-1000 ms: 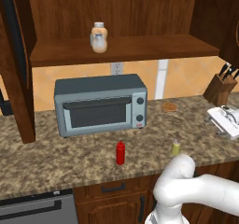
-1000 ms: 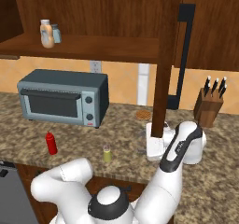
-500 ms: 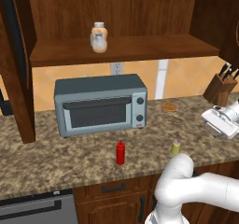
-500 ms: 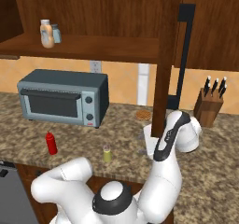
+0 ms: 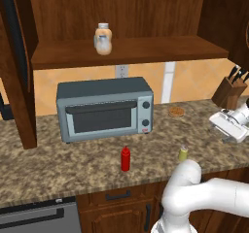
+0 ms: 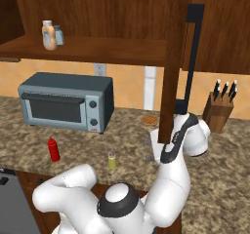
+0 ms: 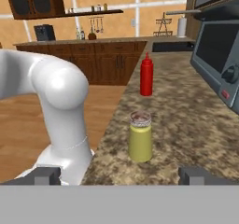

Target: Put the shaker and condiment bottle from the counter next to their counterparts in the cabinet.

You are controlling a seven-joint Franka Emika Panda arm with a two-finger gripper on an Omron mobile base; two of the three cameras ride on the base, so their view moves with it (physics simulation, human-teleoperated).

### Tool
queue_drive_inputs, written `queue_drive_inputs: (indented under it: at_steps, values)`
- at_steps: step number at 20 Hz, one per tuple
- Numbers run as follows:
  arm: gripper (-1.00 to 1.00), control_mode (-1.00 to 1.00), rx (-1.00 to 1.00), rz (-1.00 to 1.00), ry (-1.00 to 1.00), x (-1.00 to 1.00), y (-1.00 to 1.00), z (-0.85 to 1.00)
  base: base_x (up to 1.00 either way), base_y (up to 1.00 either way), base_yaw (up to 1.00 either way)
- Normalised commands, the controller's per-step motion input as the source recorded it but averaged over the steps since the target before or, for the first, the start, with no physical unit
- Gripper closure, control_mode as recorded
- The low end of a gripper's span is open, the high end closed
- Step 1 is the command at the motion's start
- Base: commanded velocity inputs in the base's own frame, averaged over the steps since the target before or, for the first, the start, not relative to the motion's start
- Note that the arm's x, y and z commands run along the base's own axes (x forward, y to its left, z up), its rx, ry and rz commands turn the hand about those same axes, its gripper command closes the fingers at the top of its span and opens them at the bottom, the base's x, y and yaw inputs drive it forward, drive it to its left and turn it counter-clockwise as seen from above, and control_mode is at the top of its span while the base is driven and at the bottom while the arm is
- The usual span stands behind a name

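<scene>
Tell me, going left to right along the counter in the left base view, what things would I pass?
Toaster oven → red condiment bottle → small round brown item near the wall → yellow-green shaker → gripper, with the knife block behind it.

- Tan tiled wall (image 5: 194,81) behind the bench, with a white outlet (image 5: 121,71).
- Grey toaster oven (image 5: 104,108) against that wall.
- Wooden knife block (image 6: 218,112) at the right, holding dark-handled knives.
- Far across the room, dark wood drawers (image 7: 105,62) stand on a light wood floor (image 7: 18,120).
</scene>
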Motion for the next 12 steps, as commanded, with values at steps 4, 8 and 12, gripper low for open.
queue_drive_inputs:
  at_steps: [4,8,12]
  values:
    - [-1.00,-1.00,0.00,-0.03,0.00,0.01,0.51,-0.26,0.00,0.00,0.00]
    - [-1.00,-1.00,0.00,-0.10,0.00,0.00,0.48,-0.31,0.00,0.00,0.00]
    - [-1.00,-1.00,0.00,-0.16,0.00,-0.01,0.13,-0.18,0.00,0.00,0.00]
